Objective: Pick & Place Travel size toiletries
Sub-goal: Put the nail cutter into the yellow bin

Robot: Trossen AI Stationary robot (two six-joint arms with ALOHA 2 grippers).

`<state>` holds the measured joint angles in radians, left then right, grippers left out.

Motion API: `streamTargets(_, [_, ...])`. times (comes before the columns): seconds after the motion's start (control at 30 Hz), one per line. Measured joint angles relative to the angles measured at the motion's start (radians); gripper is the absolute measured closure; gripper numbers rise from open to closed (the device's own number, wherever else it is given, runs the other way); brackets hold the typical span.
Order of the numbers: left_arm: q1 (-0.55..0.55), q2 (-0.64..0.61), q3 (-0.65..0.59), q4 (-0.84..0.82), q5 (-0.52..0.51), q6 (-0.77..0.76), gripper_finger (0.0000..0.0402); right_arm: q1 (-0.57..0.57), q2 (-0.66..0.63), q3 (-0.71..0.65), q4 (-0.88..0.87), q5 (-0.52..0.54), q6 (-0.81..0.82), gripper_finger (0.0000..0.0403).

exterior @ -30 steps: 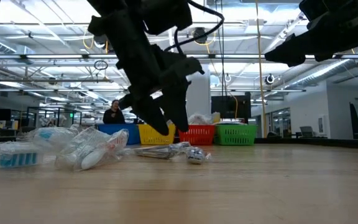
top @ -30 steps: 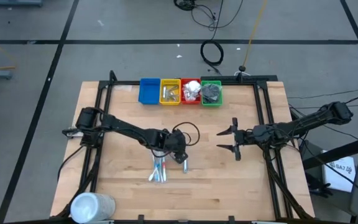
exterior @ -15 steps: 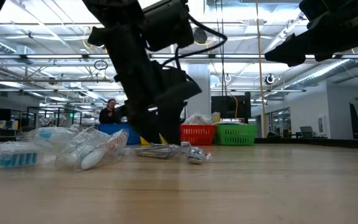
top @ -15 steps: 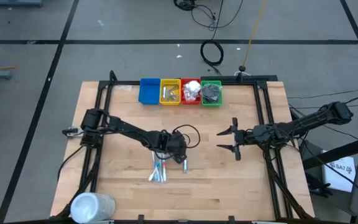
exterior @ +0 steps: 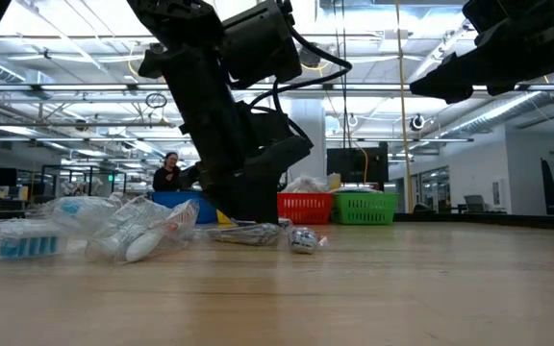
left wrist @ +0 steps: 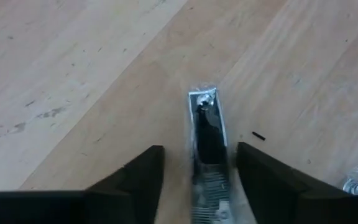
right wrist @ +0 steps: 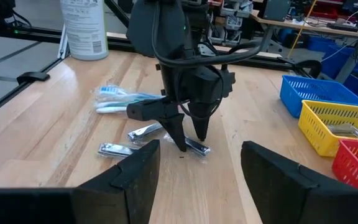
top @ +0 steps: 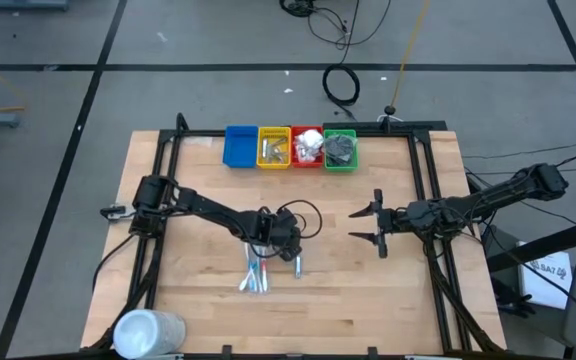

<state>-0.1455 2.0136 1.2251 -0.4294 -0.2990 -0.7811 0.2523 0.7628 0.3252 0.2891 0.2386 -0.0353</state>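
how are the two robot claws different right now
The left claw is down at the tabletop, its fingers either side of a silver clipper; the right claw hangs above bare wood, with nothing between its fingers. The left claw points down at the table; the right claw lies level, pointing toward the left arm. Both are dark, two-fingered and open.

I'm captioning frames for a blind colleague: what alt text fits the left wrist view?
The left gripper straddles a small silver clipper-like item in a clear wrapper lying on the wooden table, one dark finger on each side, not yet touching it.
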Motion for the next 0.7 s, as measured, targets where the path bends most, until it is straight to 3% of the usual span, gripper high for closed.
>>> streamTargets(0.2, [0.001,0.000,0.000,0.007,0.019,-0.007,0.0306,0.000,0.000,0.000,-0.003,0.000,0.000,0.0190])
streamTargets(0.37, [0.012,-0.002,0.001,0.018,0.082,0.007,0.0367,0.000,0.000,0.000,-0.003,0.000,0.009,0.0190])
streamTargets(0.7, [0.010,-0.044,-0.007,0.036,0.043,0.107,0.0373,0.000,0.000,0.000,-0.012,0.000,0.016,0.0190])
